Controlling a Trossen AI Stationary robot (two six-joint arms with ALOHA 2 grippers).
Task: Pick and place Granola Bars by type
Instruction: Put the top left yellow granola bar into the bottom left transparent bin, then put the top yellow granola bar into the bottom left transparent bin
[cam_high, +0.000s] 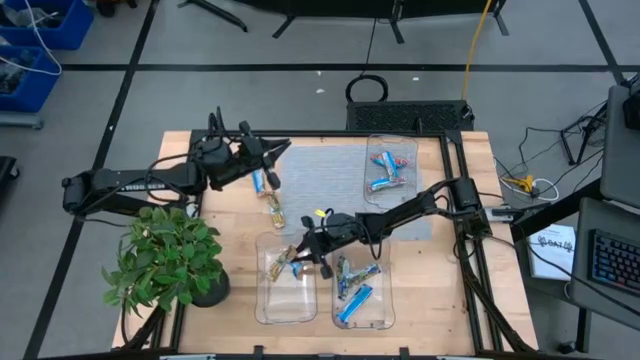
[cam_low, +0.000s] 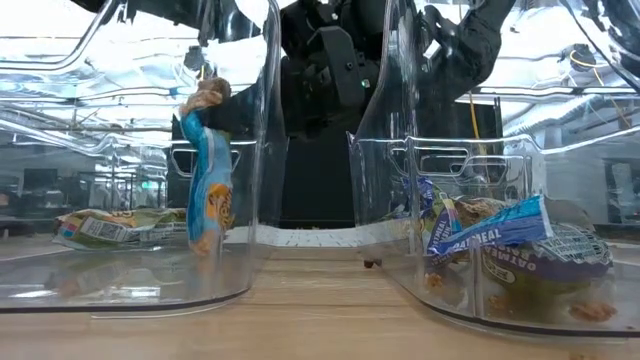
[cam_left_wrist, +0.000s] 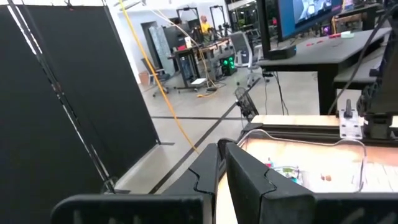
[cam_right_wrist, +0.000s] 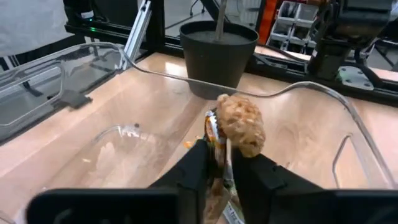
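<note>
My right gripper (cam_high: 303, 262) is over the near-left clear tray (cam_high: 262, 305), shut on a blue-and-orange granola bar (cam_low: 208, 195) whose wrapper is open, with a brown granola chunk (cam_right_wrist: 240, 127) showing. Tan-gold bars (cam_low: 105, 228) lie on that tray's floor. Blue bars (cam_high: 355, 290) lie in the near-right tray. Blue and red bars (cam_high: 388, 170) lie in the far tray. My left gripper (cam_high: 268, 165) is shut over the grey mat. Below it a blue bar (cam_high: 258, 181) and a tan-gold bar (cam_high: 275, 211) lie flat. My right gripper pinches the bar's wrapper (cam_right_wrist: 215, 135) between its two fingers, just behind the open end where the chunk sticks out past the fingertips (cam_right_wrist: 198, 155). The bar stands upright inside the near-left tray, chunk end up. Whether its lower end (cam_low: 205, 245) touches the tray floor I cannot tell.
A potted plant (cam_high: 165, 255) stands at the table's near-left corner, close to the near-left tray. The grey mat (cam_high: 320, 165) covers the far middle of the table. The mat's near edge reaches the near trays.
</note>
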